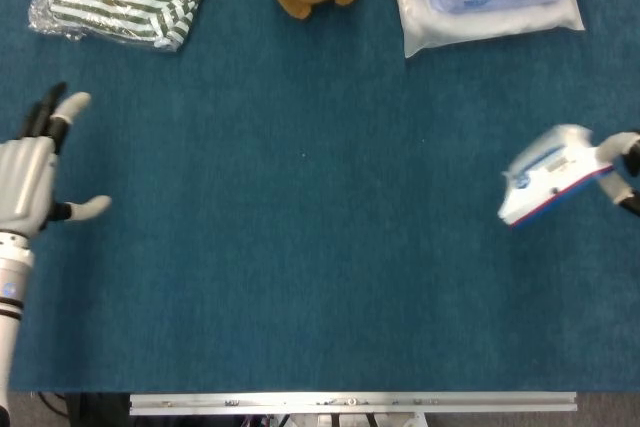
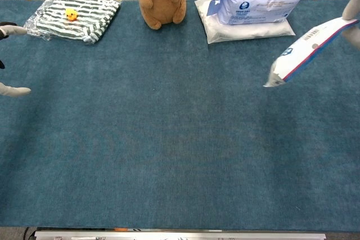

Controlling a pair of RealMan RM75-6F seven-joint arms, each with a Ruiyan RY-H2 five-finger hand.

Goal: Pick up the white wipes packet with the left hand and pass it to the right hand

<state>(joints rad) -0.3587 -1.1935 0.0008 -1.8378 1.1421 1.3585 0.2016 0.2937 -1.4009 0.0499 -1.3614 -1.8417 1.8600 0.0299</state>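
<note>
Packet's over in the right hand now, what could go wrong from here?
The right hand pinches the white wipes packet by one end at the frame edge, the rest sticking out tilted above the table, so it might slip or swing. The grip itself is mostly out of view, so a loosening would be hard to spot. The left hand, open, offers no backup.

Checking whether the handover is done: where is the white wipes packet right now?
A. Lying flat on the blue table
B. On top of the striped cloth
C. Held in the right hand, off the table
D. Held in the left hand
C: the white wipes packet hangs tilted from the right hand at the right edge, while the left hand is spread and holds nothing.
</note>
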